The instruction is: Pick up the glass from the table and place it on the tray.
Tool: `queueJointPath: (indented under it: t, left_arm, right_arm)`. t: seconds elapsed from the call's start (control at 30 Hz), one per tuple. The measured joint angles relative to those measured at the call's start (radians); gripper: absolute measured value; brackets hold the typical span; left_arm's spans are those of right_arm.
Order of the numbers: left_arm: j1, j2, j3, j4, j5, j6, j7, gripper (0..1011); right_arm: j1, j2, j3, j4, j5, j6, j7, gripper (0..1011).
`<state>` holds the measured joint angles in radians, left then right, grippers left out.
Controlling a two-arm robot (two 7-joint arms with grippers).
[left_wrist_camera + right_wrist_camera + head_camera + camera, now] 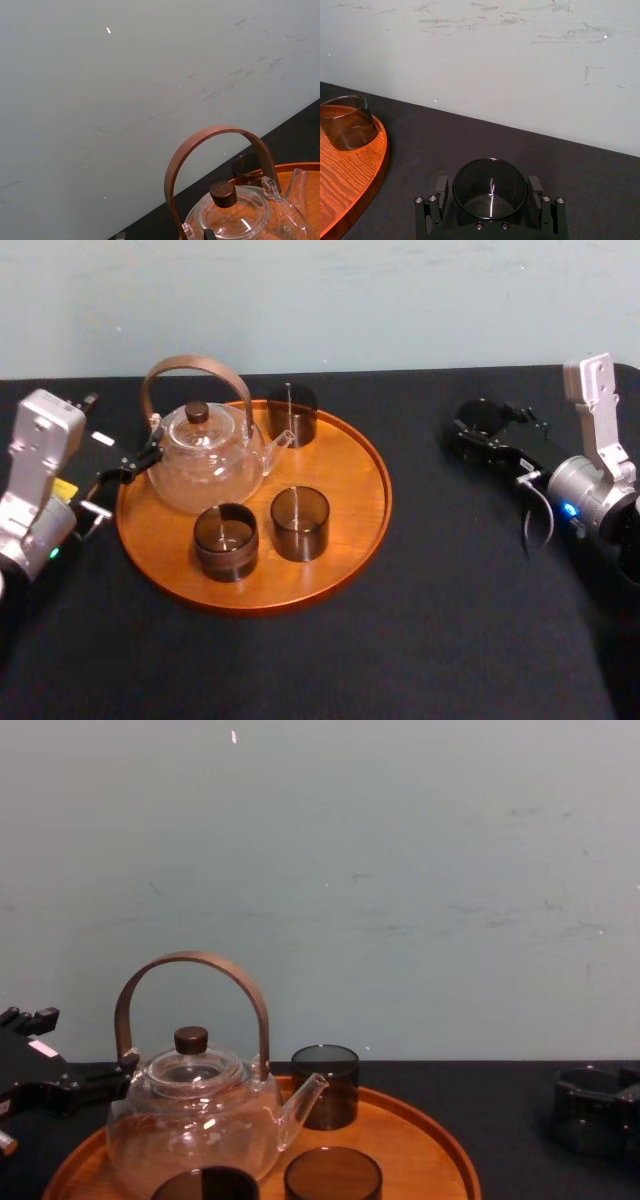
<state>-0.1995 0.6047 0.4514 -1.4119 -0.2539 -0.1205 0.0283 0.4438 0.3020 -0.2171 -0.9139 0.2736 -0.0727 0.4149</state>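
Note:
The glass (490, 210), dark and smoky, stands on the black table (470, 570) to the right of the tray (360, 540). My right gripper (489, 187) is open around it, one finger on each side with a thin gap at both. The head view shows the same glass (480, 425) inside the right gripper (478, 438). In the chest view the glass (590, 1110) sits at the far right. The round orange-brown tray (350, 175) lies a short way off. My left gripper (135, 465) rests at the tray's left edge beside the teapot.
The tray carries a glass teapot (205, 455) with a brown arched handle and three dark glasses (292, 415), (300, 523), (226, 540). Bare wood shows on the tray's right side (350, 480). A pale wall rises behind the table.

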Motion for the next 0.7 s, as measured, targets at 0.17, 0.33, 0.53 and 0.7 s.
queueJointPath:
  t: [0.17, 0.33, 0.53, 0.7]
  left_arm:
    - [0.0, 0.0, 0.0, 0.0, 0.0, 0.0, 0.0, 1010]
    - [0.0, 0.0, 0.0, 0.0, 0.0, 0.0, 0.0, 1010]
    - [0.0, 0.0, 0.0, 0.0, 0.0, 0.0, 0.0, 1009]
    - [0.0, 0.0, 0.0, 0.0, 0.0, 0.0, 0.0, 1010]
  right_arm:
    - [0.003, -0.001, 0.0, 0.007, 0.002, 0.001, 0.005, 1003]
    - [0.014, -0.004, -0.001, 0.029, 0.004, 0.01, 0.012, 1003]
    - [0.018, -0.005, -0.005, 0.035, 0.0, 0.011, 0.01, 1003]
    - [0.018, -0.005, -0.005, 0.034, 0.0, 0.011, 0.01, 1003]
